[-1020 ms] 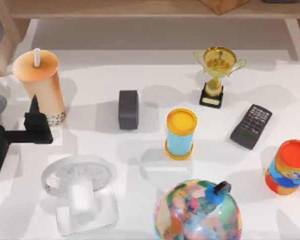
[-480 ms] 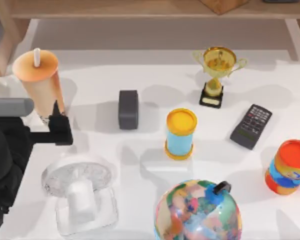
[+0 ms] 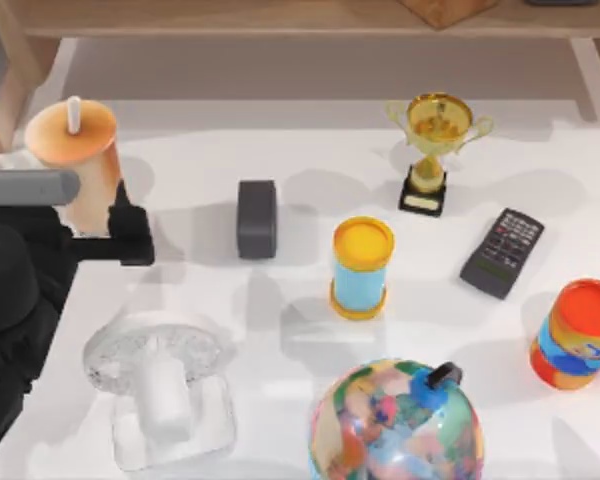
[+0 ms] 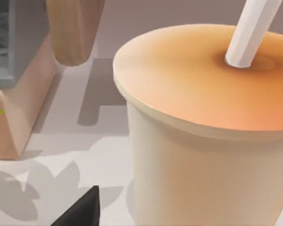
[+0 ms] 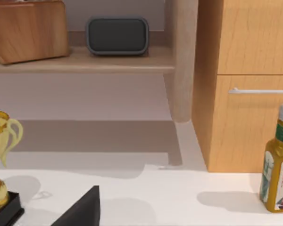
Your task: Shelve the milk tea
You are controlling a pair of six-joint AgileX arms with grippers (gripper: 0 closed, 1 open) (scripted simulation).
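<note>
The milk tea [image 3: 75, 150] is a tall peach-beige cup with an orange top and a white straw, standing at the table's far left. My left gripper [image 3: 85, 222] is open around its lower half, one black finger [image 3: 130, 232] on the cup's right side. A grey arm link hides the other finger. The left wrist view shows the milk tea [image 4: 203, 141] very close, with one fingertip [image 4: 80, 214] beside it. A wooden shelf [image 3: 280, 18] runs along the back. My right arm is parked, and one dark finger [image 5: 82, 212] shows in its wrist view.
A dark grey box [image 3: 257, 218], a blue cylinder with yellow ends [image 3: 361, 266], a gold trophy [image 3: 435, 140], a black calculator [image 3: 502, 252], a banded can [image 3: 578, 333], a globe [image 3: 395, 420] and a clear plastic stand [image 3: 160, 385] share the table.
My left arm has moved right and toward the back, bringing its finger from in front of the cup to alongside it. The cup's lower half is now hidden behind the arm.
</note>
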